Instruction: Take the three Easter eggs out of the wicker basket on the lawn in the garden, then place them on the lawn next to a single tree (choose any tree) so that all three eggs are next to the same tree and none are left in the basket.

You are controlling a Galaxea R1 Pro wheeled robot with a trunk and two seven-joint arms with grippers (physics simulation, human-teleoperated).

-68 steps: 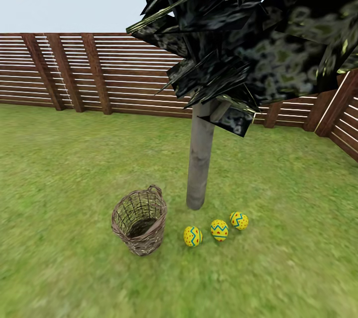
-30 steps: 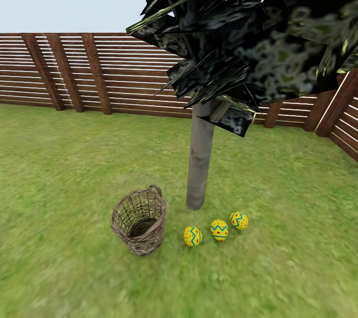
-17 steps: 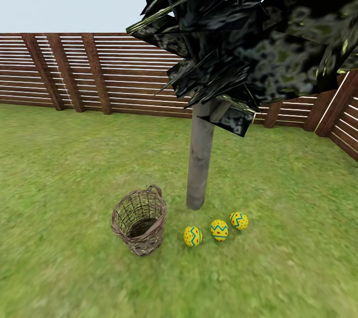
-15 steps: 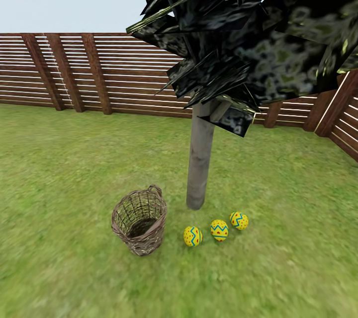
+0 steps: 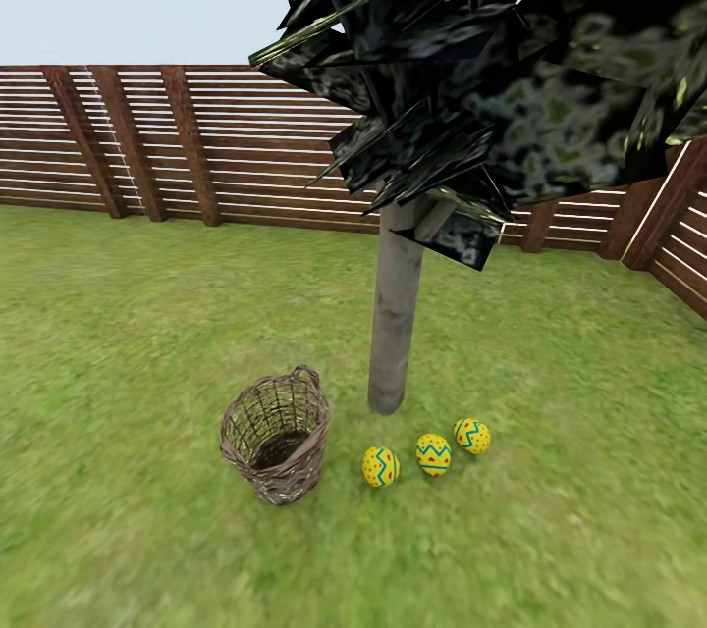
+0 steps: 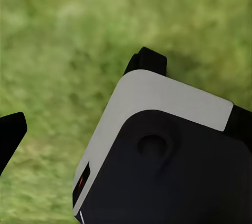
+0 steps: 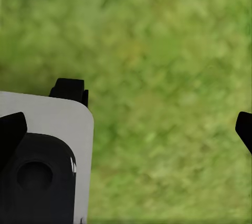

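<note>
Three yellow Easter eggs [image 5: 380, 466] [image 5: 433, 453] [image 5: 472, 435] lie in a short row on the lawn [image 5: 137, 334], just in front of the tree [image 5: 396, 314] with the pale trunk. The wicker basket [image 5: 295, 483] stands upright to the left of the eggs, apart from them, and what I see of its inside holds no egg. My right gripper [image 7: 128, 129] hangs open over bare grass, with nothing between its fingers. Of my left gripper one black fingertip [image 6: 11, 129] shows at the frame's edge over grass, standing wide as on an open gripper.
A brown slatted fence [image 5: 245, 147] closes the garden at the back and right. Dark foliage [image 5: 471, 49] hangs low over the trunk. A white and black part of my own body [image 6: 168, 156] [image 7: 42, 161] shows below each wrist. Grass stretches left and front.
</note>
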